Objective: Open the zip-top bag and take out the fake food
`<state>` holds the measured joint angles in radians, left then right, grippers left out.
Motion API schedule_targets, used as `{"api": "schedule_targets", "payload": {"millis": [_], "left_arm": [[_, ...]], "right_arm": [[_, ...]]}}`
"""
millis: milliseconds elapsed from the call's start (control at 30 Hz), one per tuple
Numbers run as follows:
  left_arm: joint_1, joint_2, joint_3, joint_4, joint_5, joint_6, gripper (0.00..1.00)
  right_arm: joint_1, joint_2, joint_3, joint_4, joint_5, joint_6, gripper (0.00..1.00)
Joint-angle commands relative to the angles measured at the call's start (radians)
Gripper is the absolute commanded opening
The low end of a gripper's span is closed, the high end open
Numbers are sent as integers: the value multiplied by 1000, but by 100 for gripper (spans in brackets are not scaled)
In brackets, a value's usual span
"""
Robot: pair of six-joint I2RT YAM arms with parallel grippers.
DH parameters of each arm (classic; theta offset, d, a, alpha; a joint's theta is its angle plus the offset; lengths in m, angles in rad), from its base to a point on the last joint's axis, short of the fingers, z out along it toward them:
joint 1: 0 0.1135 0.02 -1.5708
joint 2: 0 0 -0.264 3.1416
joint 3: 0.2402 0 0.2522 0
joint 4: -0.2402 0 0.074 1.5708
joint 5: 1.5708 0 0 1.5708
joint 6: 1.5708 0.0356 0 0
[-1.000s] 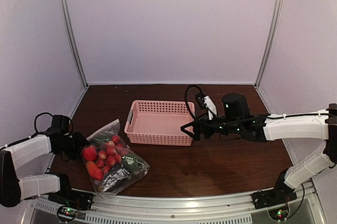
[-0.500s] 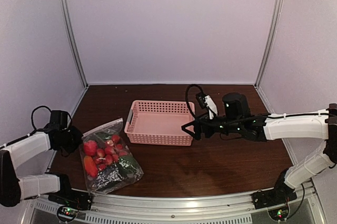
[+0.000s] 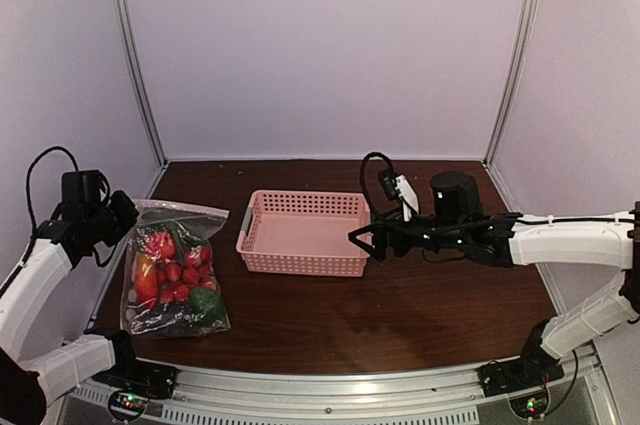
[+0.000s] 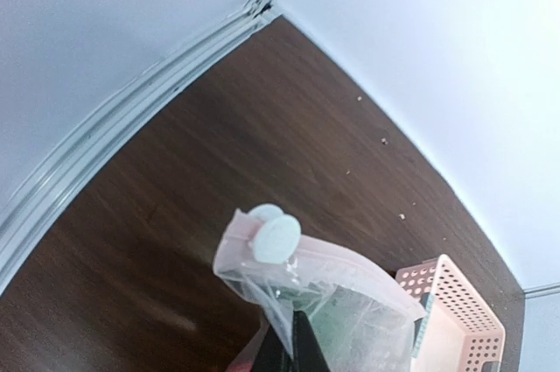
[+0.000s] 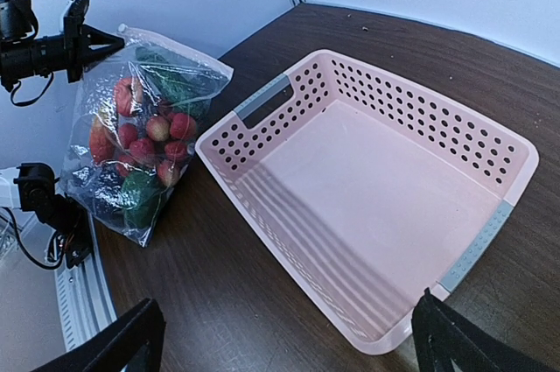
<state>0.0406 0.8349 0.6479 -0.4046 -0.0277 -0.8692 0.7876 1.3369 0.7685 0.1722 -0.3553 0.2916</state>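
The zip-top bag (image 3: 178, 267) hangs upright at the table's left side, its bottom resting on the wood. My left gripper (image 3: 127, 215) is shut on the bag's upper left corner. In the left wrist view the fingers (image 4: 296, 344) pinch the clear plastic just below the zip strip (image 4: 350, 260) and its round white tab. The fake food (image 3: 172, 271), red berries, something orange and green pieces, is piled inside the bag (image 5: 140, 140). My right gripper (image 3: 366, 242) hovers open over the pink basket's right front corner, holding nothing, far from the bag.
The pink perforated basket (image 3: 300, 261) stands mid-table with nothing in it, between the bag and my right arm. In the right wrist view its near rim (image 5: 289, 258) lies between my wide-open jaws. White walls close in the left side and the back.
My left gripper closed on the bag's corner and pulled it up and to the left. The bag went from lying flat to hanging upright. My right arm barely moved.
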Motion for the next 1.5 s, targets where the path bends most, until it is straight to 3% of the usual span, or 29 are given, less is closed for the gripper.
{"api": "schedule_targets", "payload": {"millis": [0,333,533,733,967,1100,1467], "left_arm": [[8,-66,90,-25,25,118,0],[8,-139,173,83,377,207,0],[3,-130,217,143,574,175,0],[-37,-143,191,256,666,132,0],[-224,-83,219,315,606,104,0],[-317,-36,219,427,606,53,0],[-794,225,230,692,381,163,0]], "right_arm": [[-7,-25,26,14,-8,6,100],[-8,-73,22,45,-38,3,100],[-7,-120,26,43,-51,-15,100],[-7,-145,63,4,-58,-33,100],[-8,-141,137,-46,-131,-55,100],[-7,-144,174,-79,-151,-62,99],[11,-119,287,-140,-192,-83,98]]}}
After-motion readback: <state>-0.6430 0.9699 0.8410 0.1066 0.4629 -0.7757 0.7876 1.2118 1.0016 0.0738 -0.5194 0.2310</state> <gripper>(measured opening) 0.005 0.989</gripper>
